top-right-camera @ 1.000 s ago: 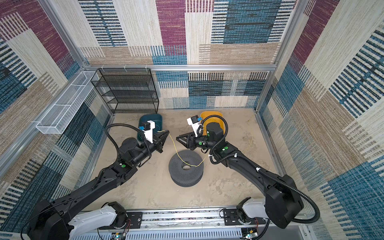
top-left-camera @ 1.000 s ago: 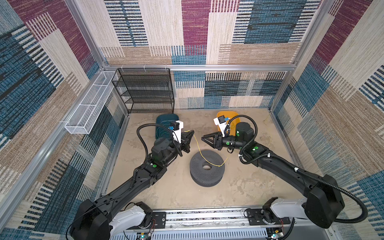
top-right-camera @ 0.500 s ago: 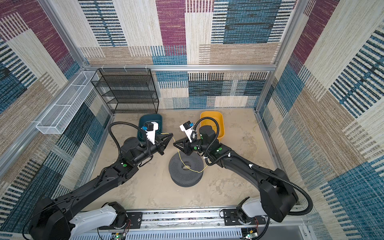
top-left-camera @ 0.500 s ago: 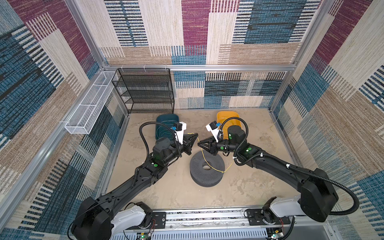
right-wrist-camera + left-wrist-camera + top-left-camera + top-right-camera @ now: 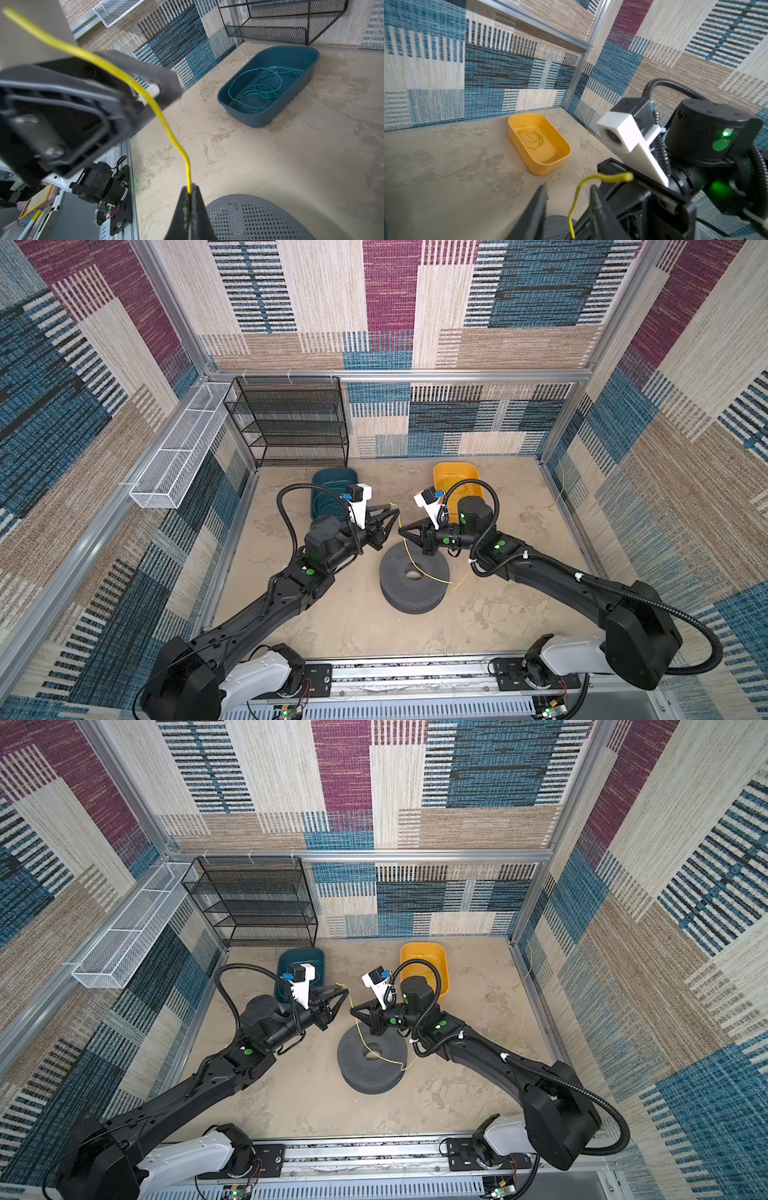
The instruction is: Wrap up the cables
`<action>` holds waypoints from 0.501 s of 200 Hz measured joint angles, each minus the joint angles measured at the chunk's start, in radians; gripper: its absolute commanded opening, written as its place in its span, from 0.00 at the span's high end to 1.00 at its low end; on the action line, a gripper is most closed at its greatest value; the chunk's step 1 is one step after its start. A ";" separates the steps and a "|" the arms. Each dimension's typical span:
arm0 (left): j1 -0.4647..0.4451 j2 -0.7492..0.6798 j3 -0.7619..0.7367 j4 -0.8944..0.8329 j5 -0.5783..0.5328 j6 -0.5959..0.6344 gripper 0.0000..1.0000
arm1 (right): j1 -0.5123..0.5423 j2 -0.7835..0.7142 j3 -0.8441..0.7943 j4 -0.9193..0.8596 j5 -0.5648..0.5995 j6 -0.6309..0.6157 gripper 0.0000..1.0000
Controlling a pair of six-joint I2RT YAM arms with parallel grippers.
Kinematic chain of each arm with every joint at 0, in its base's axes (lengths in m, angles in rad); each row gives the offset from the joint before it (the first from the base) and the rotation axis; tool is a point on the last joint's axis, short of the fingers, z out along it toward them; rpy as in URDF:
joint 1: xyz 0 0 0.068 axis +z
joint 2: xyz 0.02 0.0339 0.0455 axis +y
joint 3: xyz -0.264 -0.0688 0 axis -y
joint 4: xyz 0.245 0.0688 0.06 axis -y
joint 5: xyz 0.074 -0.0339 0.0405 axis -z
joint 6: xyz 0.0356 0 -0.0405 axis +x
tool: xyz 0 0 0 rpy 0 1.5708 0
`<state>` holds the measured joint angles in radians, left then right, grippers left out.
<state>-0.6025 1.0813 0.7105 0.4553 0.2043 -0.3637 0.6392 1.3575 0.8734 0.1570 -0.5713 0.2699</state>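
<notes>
A thin yellow cable (image 5: 166, 124) rises from my right gripper (image 5: 189, 188), which is shut on it just above the grey perforated spool (image 5: 415, 593). The same cable (image 5: 577, 196) runs up between the fingers of my left gripper (image 5: 568, 188), which is open and touches it on neither side. Its free end curls over towards the right arm. In both top views the two grippers (image 5: 392, 516) (image 5: 400, 532) meet tip to tip behind the spool (image 5: 372, 1073). The cable trails across the spool's top onto the floor at its right.
A yellow bin (image 5: 457, 479) with loose yellow wire loops (image 5: 531, 137) stands at the back right. A teal bin (image 5: 291, 108) holding a green cable (image 5: 259, 91) stands at the back left. A black wire rack (image 5: 291, 423) and a white mesh basket (image 5: 178, 456) line the back-left walls.
My right gripper has moved down a little and shut on the yellow cable. My left gripper has opened and let the cable go.
</notes>
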 measured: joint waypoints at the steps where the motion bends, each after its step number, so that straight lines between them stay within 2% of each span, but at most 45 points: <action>1: 0.000 -0.002 0.000 -0.001 -0.003 0.000 0.31 | 0.000 0.000 0.000 0.000 0.002 0.000 1.00; 30: 0.001 -0.111 -0.047 -0.096 -0.132 -0.021 0.29 | -0.002 -0.009 -0.038 -0.006 0.060 0.003 1.00; 59: 0.005 -0.204 -0.123 -0.286 -0.256 -0.108 0.29 | -0.003 -0.037 -0.077 -0.024 0.120 0.003 1.00; 80: 0.007 -0.206 -0.201 -0.382 -0.278 -0.194 0.29 | -0.005 -0.059 -0.119 -0.027 0.152 0.003 1.00; 100: 0.006 -0.166 -0.280 -0.423 -0.224 -0.275 0.30 | -0.005 -0.064 -0.154 -0.028 0.175 0.011 1.00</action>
<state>-0.5961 0.9154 0.4301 0.0326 -0.0200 -0.6388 0.6346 1.2934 0.7197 0.1291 -0.3965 0.2813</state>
